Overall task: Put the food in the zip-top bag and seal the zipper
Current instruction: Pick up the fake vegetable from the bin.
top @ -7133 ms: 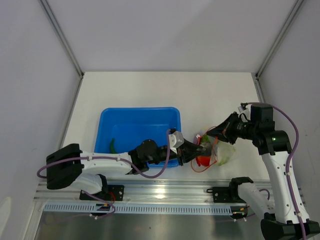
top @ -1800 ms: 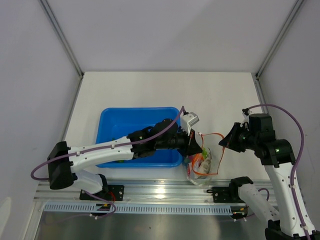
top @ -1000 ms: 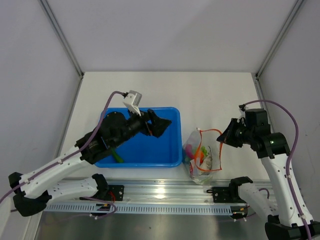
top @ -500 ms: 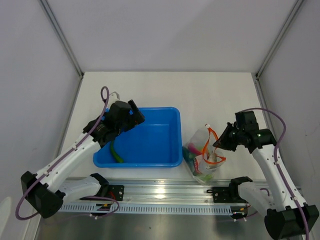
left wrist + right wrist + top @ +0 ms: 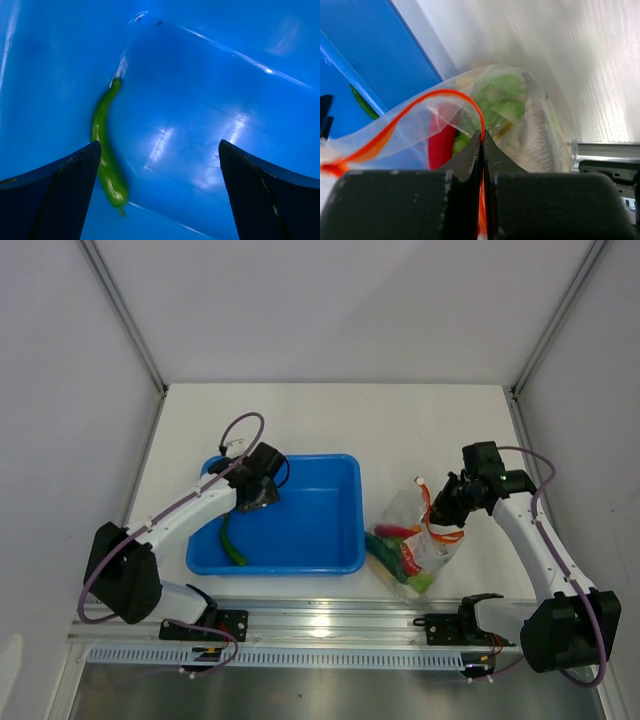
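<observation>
One piece of food is all I can see outside the bag: a green pepper (image 5: 105, 150) lying along the left wall of the blue tray (image 5: 300, 458), toward its near-left corner. My left claw (image 5: 159, 147) hangs right over it with its fingers spread wide and nothing between them, so that pick is not yet made.

Just off the tray's right wall, close to the near edge of the worktop (image 5: 330, 420), the zip-top bag (image 5: 410, 540) stands loaded. Through the plastic I make out a red chili (image 5: 440, 145), green pieces and the grey fish (image 5: 537, 135). My right claw (image 5: 482, 137) is pinched tight on the zipper (image 5: 445, 95) at the bag's mouth, holding it up.

The orange strip bows out in an open loop, so the mouth is unsealed. By my reckoning most of the filling is done. What is left is the pepper into the bag, then pressing the zipper closed along its length.
</observation>
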